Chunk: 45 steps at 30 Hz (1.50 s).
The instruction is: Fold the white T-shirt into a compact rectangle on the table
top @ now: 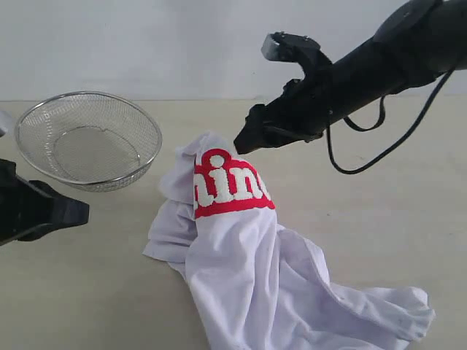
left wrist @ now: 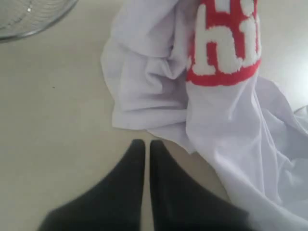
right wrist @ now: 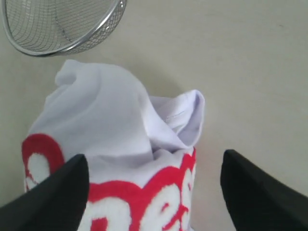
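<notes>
The white T-shirt [top: 248, 270] lies crumpled on the table [top: 379, 219], its red lettering [top: 230, 186] bunched up near the far end. My right gripper [top: 244, 140] hovers just above that far end, open. In the right wrist view its fingers [right wrist: 72, 187] stand wide apart on either side of the shirt [right wrist: 101, 110], with nothing gripped between them. My left gripper [top: 69, 211] hovers at the left, apart from the cloth. In the left wrist view its fingertips [left wrist: 144, 143] are shut and empty, a short way from the shirt's edge [left wrist: 144, 106].
A round silver wire-mesh basket [top: 87, 138] stands empty at the back left, close to the shirt's far end. It also shows in the right wrist view as the basket [right wrist: 62, 29]. Bare beige tabletop lies to the right of the shirt.
</notes>
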Tool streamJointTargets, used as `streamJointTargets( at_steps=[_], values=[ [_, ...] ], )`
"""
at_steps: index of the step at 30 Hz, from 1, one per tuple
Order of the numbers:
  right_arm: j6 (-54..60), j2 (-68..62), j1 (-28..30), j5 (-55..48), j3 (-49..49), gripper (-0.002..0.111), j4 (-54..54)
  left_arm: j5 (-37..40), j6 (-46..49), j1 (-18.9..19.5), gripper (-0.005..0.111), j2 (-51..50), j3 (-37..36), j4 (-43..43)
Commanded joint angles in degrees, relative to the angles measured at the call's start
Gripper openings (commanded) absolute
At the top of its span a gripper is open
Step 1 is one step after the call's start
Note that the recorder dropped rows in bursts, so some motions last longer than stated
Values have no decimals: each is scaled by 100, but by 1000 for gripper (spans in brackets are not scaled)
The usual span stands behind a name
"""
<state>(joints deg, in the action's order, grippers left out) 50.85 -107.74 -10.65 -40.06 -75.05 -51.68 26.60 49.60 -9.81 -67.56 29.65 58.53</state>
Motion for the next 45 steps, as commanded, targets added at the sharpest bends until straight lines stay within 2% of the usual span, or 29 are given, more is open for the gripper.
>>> streamJointTargets(
  at_steps=[1,7,13,16,22,27,29,33,38,45],
  values=[
    [2,-282,-416,120,-334,69,-73,-340,36,0,4,35,-18,98],
    [-202,-617,-926,471,-663,69,-13,-479,67,0,4,-186,-18,98],
    [-524,-608,-993,-6,-736,69,25,-553,325,0,4,-551,-18,268],
    [-536,-622,-993,-58,-736,69,161,-603,728,0,4,-710,-18,728],
    [-688,-1032,-1004,-24,-736,69,532,-571,2137,0,4,-858,-18,2119],
    [-678,-1377,-1126,4,-985,67,546,-418,2375,0,4,-892,-4,2351],
    [-667,-1483,-1190,32,-1126,55,599,-409,2375,0,4,-893,28,2351],
    [-416,-1511,-1223,151,-1380,0,749,-409,2391,0,4,-893,35,2351],
    [-337,-1047,-1189,236,-1590,0,1067,-393,2482,0,4,-893,35,2351],
    [-358,327,-1189,195,-1444,0,1489,-403,2497,0,4,-893,35,2351]
  ],
)
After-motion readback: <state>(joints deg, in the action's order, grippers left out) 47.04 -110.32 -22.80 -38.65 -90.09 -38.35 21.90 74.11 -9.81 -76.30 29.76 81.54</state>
